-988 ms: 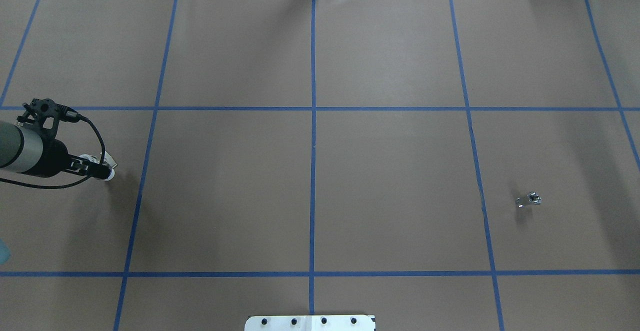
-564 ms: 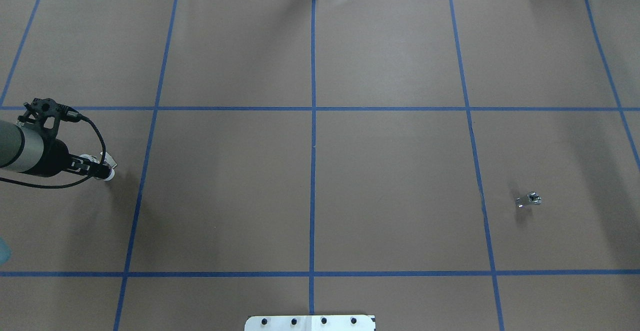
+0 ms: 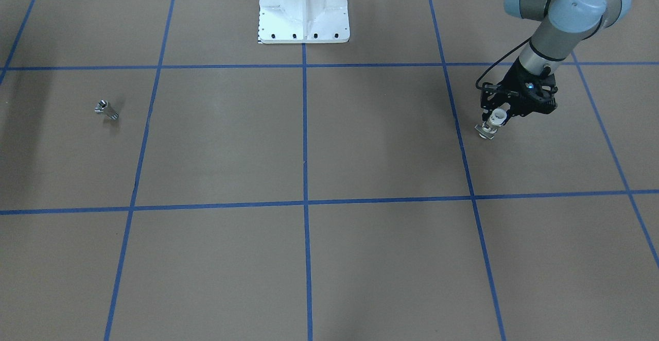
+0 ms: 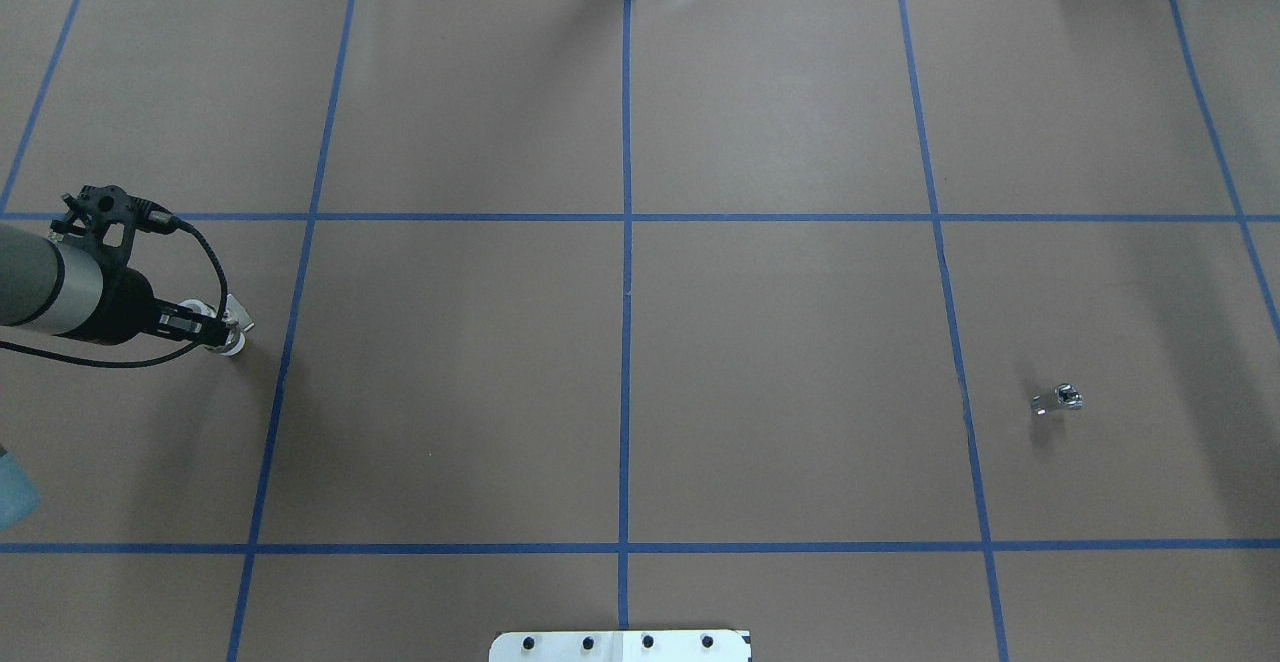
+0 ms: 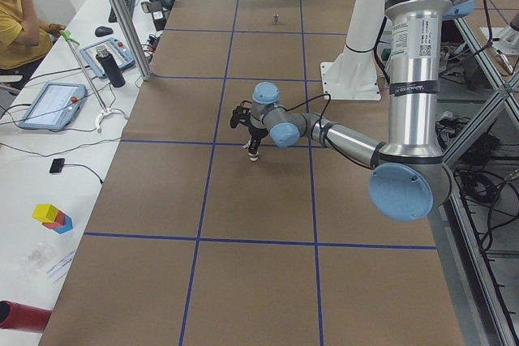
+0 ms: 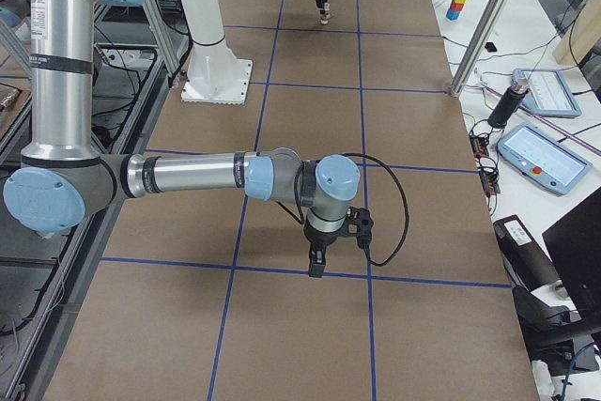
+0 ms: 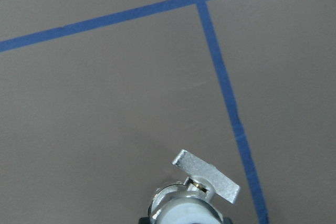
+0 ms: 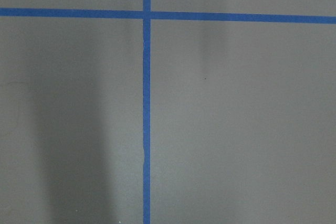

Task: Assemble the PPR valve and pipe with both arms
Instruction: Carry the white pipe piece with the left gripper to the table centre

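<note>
Far left in the overhead view, the left gripper (image 4: 216, 329) is pinched on the valve (image 4: 235, 338), w/ the white end up between the black fingers & the lever (image 7: 206, 177) sticking out sideways lower down. We can't tell if the valve is just off the table (image 4: 780, 342) or touching it.

Risk no. 1: the hold looks to be on the round white end only. A fast swing toward the middle could let the valve twist or slide out, esp. b/c smooth plastic prob. gives little bite.

Risk no. 2: if it turns in the grip, its free end won't face the pipe, & the two parts could jam or miss at the join.

Far right, well apart from the valve, the pipe (image 4: 1058, 400) stands upright on the table, nothing touching it. It's tiny, shiny & round, so a pinch a bit off-centre could tip or flick it away.

The right gripper (image 6: 317, 268) hangs high by a tape line (image 8: 146, 103). It shows only in the side cam, so we can't tell if it's spread or pressed together. Its wrist cam shows bare table & tape, no pipe, so we judge it isn't lined up yet. A straight drop from here would close on nothing.
</note>
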